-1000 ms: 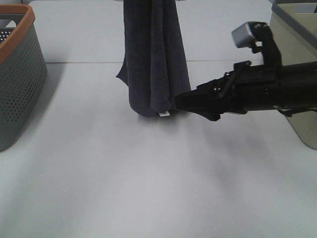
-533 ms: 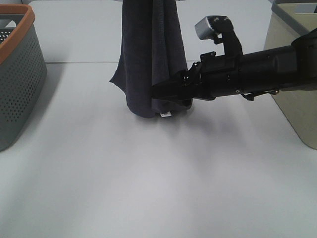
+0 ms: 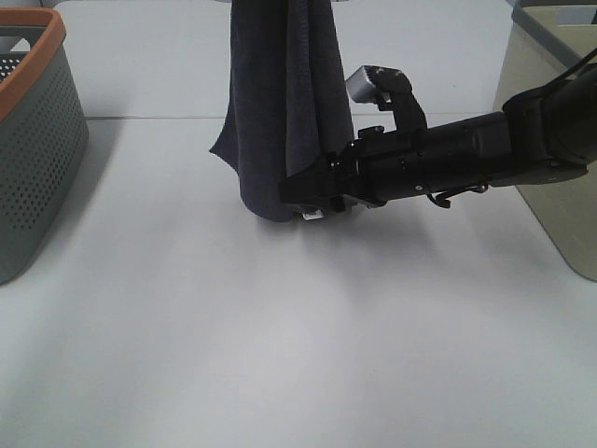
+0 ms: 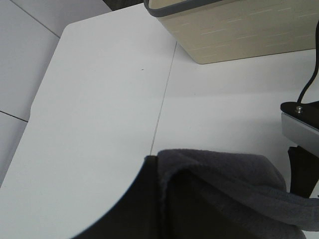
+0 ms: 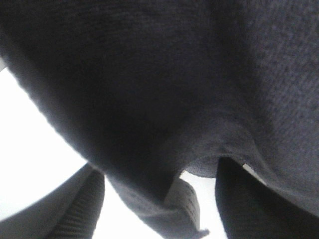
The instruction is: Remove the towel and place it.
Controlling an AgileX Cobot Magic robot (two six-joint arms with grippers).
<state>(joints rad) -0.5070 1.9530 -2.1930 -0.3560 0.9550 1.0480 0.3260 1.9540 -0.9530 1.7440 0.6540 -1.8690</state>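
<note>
The dark towel (image 3: 284, 112) hangs straight down from above the top edge of the exterior view, its lower end just above the table. A small white tag (image 3: 312, 215) shows at the bottom corner. My left gripper (image 4: 157, 199) is shut on the bunched top of the towel (image 4: 229, 184); it is out of the exterior view. My right gripper (image 3: 306, 191) reaches in from the right at the towel's lower end. In the right wrist view its fingers (image 5: 79, 209) stand apart, with the towel's hem (image 5: 149, 74) and tag (image 5: 182, 199) between them.
A grey perforated basket with an orange rim (image 3: 37, 140) stands at the left edge. A beige bin with a grey rim (image 3: 550, 121) stands at the right, also in the left wrist view as the beige bin (image 4: 234, 25).
My right arm has moved left, from beside the towel to its lower end, so its fingers now straddle the hem. The towel's lower flap has shifted slightly.
</note>
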